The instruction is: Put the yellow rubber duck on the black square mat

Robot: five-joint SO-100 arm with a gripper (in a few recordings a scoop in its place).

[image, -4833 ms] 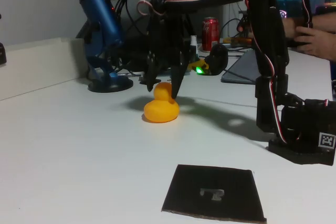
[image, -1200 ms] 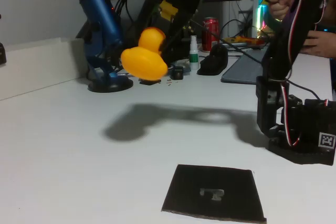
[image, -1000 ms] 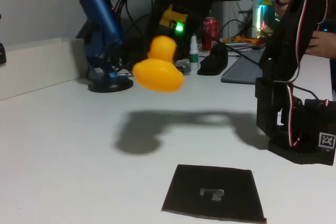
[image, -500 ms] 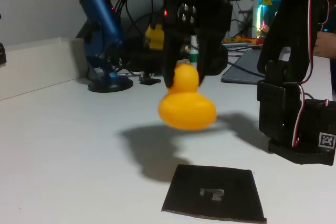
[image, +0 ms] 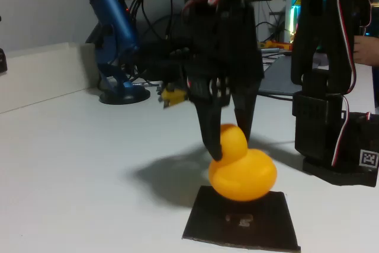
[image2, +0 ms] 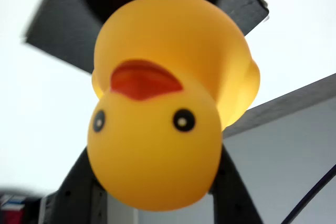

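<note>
**Duck lowered over the mat's far edge**

Half a second ago the yellow rubber duck (image: pixel 241 167) hung clear of the bench, left of and above the mat; now I see it lower and further right, its underside over the far edge of the black square mat (image: pixel 240 224). From the fixed view I cannot tell whether the body already touches the mat or hangs just above it.

My gripper (image: pixel 228 146) points straight down, with the jaws clenched on the duck's head, one dark finger on either side. The plump body bulges out below the fingertips.

In the wrist view the duck (image2: pixel 163 103) sits close to the lens, and I can see what the fixed view hides: two black eyes, the orange beak and the face turned up at the camera. Behind the body lies the mat (image2: pixel 58 35), a dark slab with one corner visible past the duck at upper right. The fingers (image2: pixel 79 192) show as dark shapes hugging the head from both sides at the bottom of that picture.

Further out, the fixed view gives the surroundings: the mat lies on the white bench (image: pixel 77 170) near its front edge, with the duck's shadow spread to the left of it. The arm's base (image: pixel 337 146) stands to the right, apart from the mat. A blue microphone (image: pixel 115 34) stands at the back left.
</note>
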